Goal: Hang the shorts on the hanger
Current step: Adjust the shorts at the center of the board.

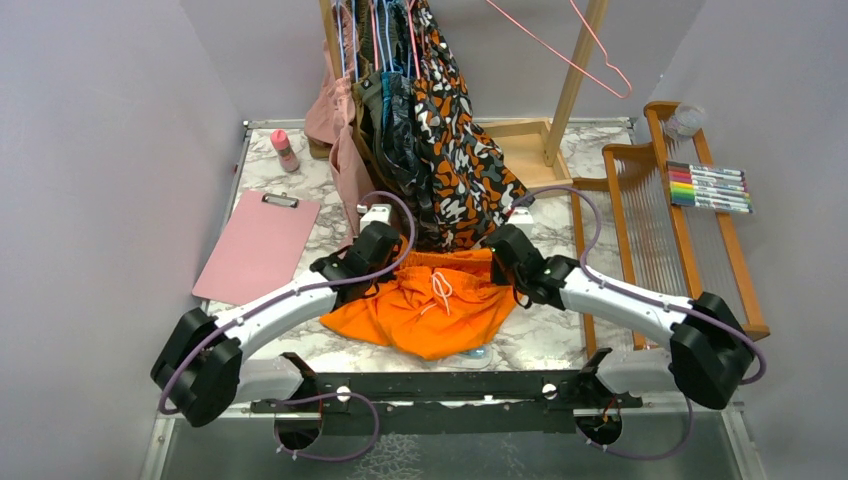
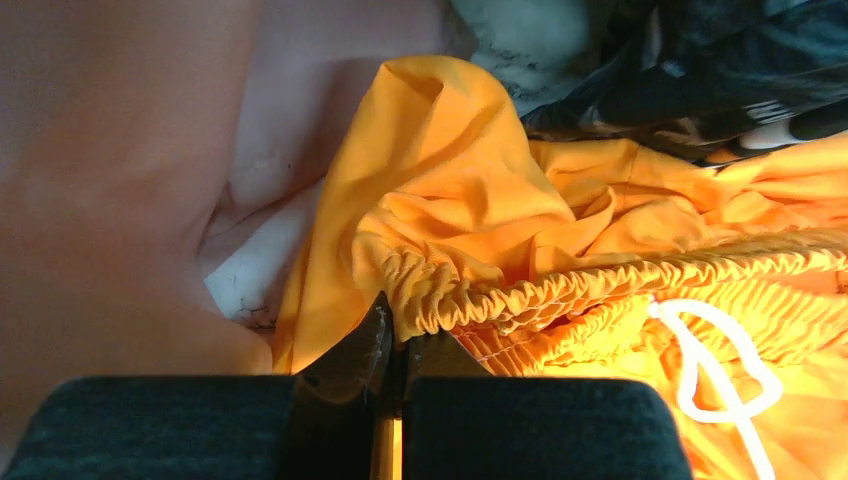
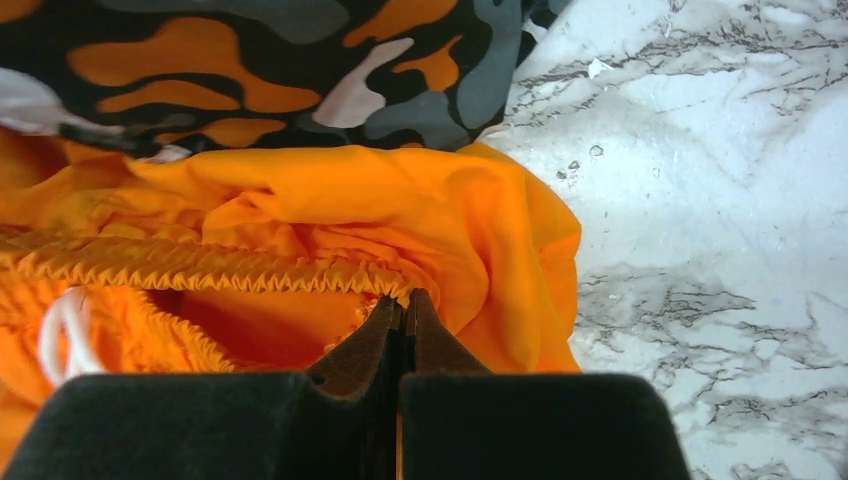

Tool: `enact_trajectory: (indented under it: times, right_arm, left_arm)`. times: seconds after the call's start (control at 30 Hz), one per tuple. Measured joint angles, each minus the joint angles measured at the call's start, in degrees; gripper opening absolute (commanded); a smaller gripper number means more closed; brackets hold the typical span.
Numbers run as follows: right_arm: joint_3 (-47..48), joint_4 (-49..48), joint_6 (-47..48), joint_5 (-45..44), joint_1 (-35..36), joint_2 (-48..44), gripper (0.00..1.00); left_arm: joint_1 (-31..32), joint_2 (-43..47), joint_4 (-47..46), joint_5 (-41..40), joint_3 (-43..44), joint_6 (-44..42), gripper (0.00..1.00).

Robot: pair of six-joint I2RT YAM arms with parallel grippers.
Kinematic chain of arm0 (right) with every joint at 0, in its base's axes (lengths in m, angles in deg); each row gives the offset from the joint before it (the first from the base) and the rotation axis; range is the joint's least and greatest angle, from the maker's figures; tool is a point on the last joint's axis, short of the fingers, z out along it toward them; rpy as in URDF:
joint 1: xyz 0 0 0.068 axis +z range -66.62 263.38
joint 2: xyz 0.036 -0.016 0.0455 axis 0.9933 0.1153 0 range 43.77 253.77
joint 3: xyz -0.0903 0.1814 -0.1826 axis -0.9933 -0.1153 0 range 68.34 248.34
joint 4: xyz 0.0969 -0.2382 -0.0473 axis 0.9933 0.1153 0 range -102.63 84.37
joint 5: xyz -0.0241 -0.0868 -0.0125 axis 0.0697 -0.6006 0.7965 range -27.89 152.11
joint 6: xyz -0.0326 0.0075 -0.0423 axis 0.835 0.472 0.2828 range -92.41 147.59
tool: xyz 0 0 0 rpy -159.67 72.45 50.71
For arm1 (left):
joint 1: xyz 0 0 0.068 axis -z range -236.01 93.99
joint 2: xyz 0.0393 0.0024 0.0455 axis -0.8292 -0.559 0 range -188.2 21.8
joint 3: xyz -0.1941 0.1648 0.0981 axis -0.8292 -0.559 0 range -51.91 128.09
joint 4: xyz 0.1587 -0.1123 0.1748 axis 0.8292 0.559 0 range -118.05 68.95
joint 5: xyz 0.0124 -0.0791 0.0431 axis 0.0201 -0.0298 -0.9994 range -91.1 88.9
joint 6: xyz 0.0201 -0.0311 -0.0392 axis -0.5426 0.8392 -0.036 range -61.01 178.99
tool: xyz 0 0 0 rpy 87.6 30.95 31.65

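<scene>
A: Where's the shorts rn?
B: Crumpled on the marble table, mid-table, just ahead of the arm bases. Waistband faces 12 o'clock, white drawstring on top.

A: Claws?
B: Both pinched tight on the waistband. Left claw has the gathered elastic at the 9 o'clock end, right claw has the 3 o'clock end. Jaws nearly closed each side, just a thin bite of fabric btwn them.

A: Hanger?
B: The pink hanger is up at approx 1 o'clock from the shorts, beside the wooden rack pole. Well apart and higher. Can't see what it hangs from.

A: So step = lift & spread?
B: No, let go. Raise both ends together and level, so the band doesn't slip out one side. Ease apart toward 9 and 3 till the elastic goes taut, no more. The bite looks shallow, esp. on the right, so a hard tug could pop it.

A: Hazards?
B: The patterned garment hangs at 12 o'clock, right at the shorts' far edge, and the pink garment is at 11. For any later lift, go straight up first, then toward 1 o'clock, or the legs prob drag thru them. Can't tell if both layers of the band are held or just one.
</scene>
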Motion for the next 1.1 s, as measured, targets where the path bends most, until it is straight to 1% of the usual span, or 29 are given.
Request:
enact_trajectory:
  times: [0.13, 0.17, 0.2, 0.3, 0.37, 0.47, 0.53, 0.63, 0.7, 0.83, 0.97, 1.1]
  right_arm:
    - [0.0, 0.0, 0.0, 0.8, -1.6, 3.7, 0.01]
    - [0.0, 0.0, 0.0, 1.1, -1.8, 4.3, 0.02]
    - [0.0, 0.0, 0.0, 1.5, -1.9, 4.6, 0.05]
    - [0.0, 0.0, 0.5, 3.1, -2.3, 4.5, 0.21]
    - [0.0, 0.3, 1.4, 4.5, -2.3, 3.8, 0.28]
    - [0.0, 1.4, 3.4, 7.1, -2.5, 1.1, 0.36]
    - [0.4, 2.6, 4.5, 8.8, -2.6, -1.1, 0.4]
    - [1.8, 4.5, 6.7, 11.2, -2.6, -3.6, 0.45]
    - [3.2, 6.0, 8.3, 12.6, -2.6, -5.0, 0.48]
    - [5.6, 8.4, 12.6, 16.2, -2.6, -8.5, 0.48]
    - [6.8, 9.0, 17.5, 22.6, -2.6, -11.2, 0.48]
    - [7.2, 7.9, 20.8, 29.5, -2.6, -11.1, 0.48]
  left_arm:
    - [-0.6, -3.7, -0.2, 1.8, -0.1, -0.8, 0.0]
    - [-0.7, -4.4, -0.4, 2.2, -0.1, -1.0, 0.03]
    - [-0.7, -4.8, -0.5, 2.5, -0.1, -1.1, 0.1]
    - [-0.8, -5.2, -0.5, 3.6, -0.1, -1.9, 0.25]
    - [-1.0, -4.9, -0.3, 4.4, -0.1, -2.2, 0.31]
    - [-1.1, -3.6, 0.4, 5.5, -0.1, -2.5, 0.4]
    - [-1.2, -1.8, 0.8, 6.4, -0.1, -2.7, 0.46]
    - [-1.2, 0.8, 1.3, 7.5, -0.1, -2.8, 0.51]
    - [-1.2, 2.0, 1.9, 8.1, 0.0, -2.8, 0.53]
    - [-1.2, 3.8, 3.3, 9.1, 0.0, -2.7, 0.54]
    - [-1.2, 5.0, 4.4, 9.6, 1.0, -2.8, 0.55]
    - [-1.2, 5.3, 4.3, 9.6, 1.9, -2.7, 0.55]
